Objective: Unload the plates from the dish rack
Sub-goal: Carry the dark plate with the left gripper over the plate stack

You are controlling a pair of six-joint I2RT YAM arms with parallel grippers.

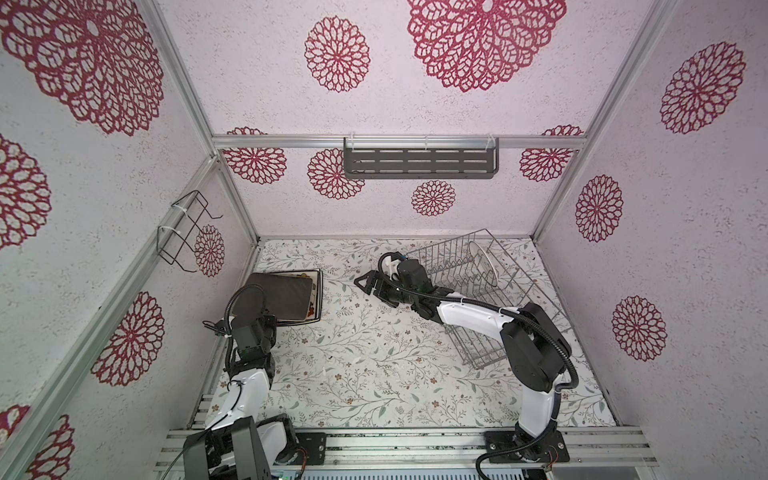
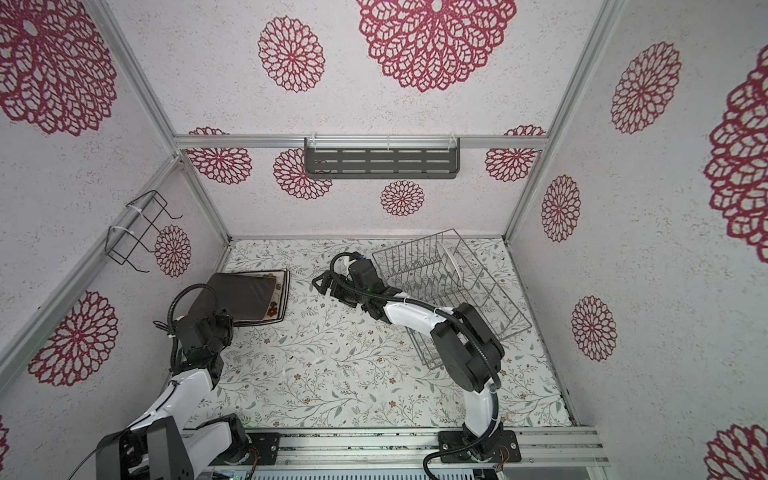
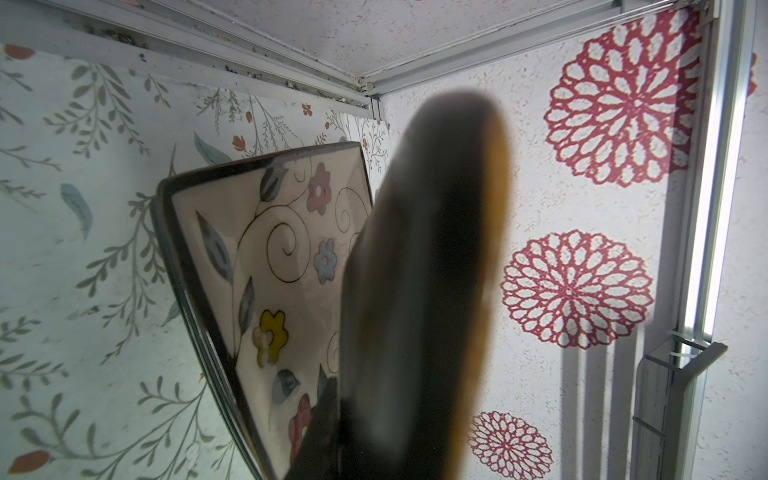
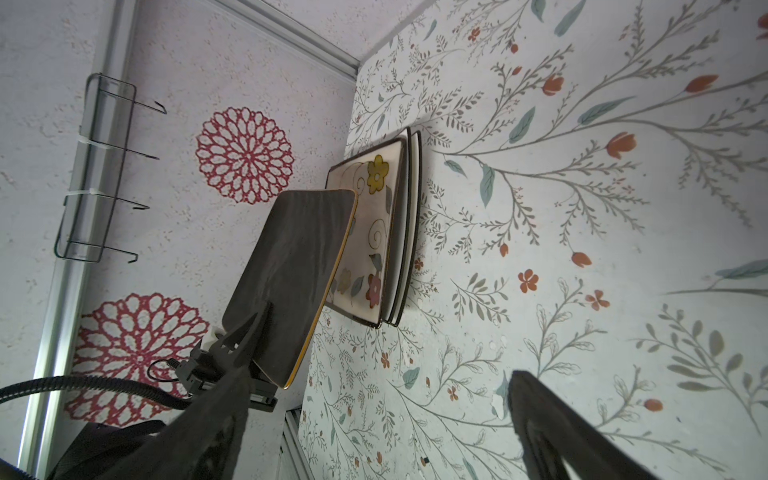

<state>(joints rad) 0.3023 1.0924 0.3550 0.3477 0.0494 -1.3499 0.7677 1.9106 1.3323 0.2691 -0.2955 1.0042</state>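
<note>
L gripper (image 1: 254,316) clamped on black square plate (image 1: 276,293), tilted over stack of cream floral square plates (image 1: 314,291). R gripper (image 1: 371,286) wide open beside silver wire dish rack (image 1: 440,259); round white plate (image 1: 486,264) upright inside

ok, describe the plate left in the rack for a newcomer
Find the silver wire dish rack at the far right of the table. One round white plate stands on edge among its tines. The other plates are square, over on the left.
</note>
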